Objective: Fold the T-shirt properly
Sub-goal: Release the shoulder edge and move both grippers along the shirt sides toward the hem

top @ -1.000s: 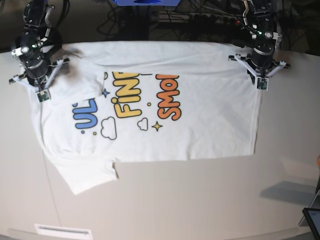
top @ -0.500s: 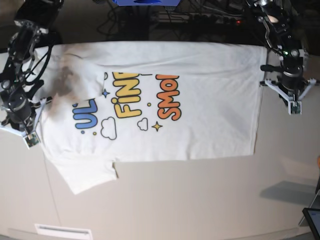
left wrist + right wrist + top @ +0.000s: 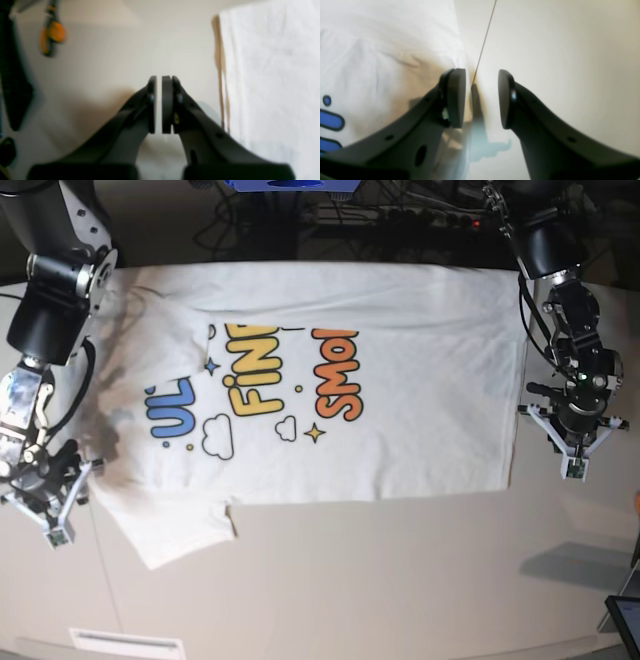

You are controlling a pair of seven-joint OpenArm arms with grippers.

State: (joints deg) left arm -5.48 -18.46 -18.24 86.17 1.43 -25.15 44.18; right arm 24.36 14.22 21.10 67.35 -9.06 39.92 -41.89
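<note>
The T-shirt (image 3: 330, 380) lies spread print-up on the counter (image 3: 400, 580); the left gripper (image 3: 159, 105) has its fingers nearly pressed together with only a thin gap, holding nothing, the shirt's edge just off to one side; the right gripper (image 3: 481, 98) has fingers spread, empty, one finger (image 3: 455, 97) over the shirt's edge, the other over bare counter.

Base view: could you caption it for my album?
Two claws flank a printed white cotton T-shirt on a beige table.
</note>
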